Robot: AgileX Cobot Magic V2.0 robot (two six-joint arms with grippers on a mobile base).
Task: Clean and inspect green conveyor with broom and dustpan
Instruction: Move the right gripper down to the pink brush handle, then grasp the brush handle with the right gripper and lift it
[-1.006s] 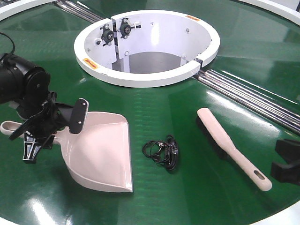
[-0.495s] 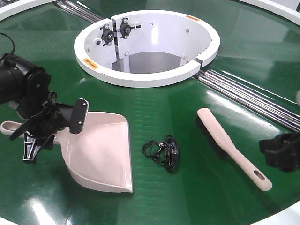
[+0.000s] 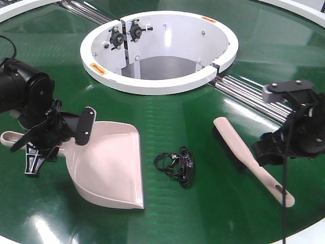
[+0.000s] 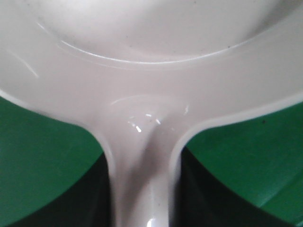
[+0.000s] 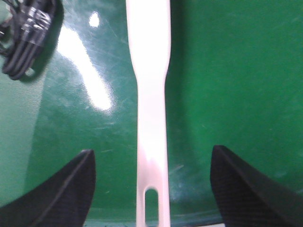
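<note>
Right gripper (image 5: pixel 152 153) hangs low over the broom (image 3: pixel 236 140) with its black, grainy fingers (image 5: pixel 66 189) spread wide, one on each side of the slim handle and clear of it. The right wrist view shows the slotted hole at the handle's end, fine scuffs in the glossy belt and a corner of a black cable bundle (image 3: pixel 176 165). Only the front view shows the dark bristles under the pale beige-pink back. Across the belt, the left gripper (image 3: pixel 58 142) straddles the handle of the dustpan (image 3: pixel 109 168). Its wrist view is filled by smooth, shiny plastic where the handle flares into the pan, with blurred dark shapes close against both sides. Whether they pinch the handle, I can't tell. From the front, the pan lies flat with its lip toward the right and the cable bundle between it and the broom. All of it rests on the green conveyor (image 3: pixel 167 114), near a white central ring (image 3: pixel 157 84) and steel rollers (image 3: pixel 254 96).
</note>
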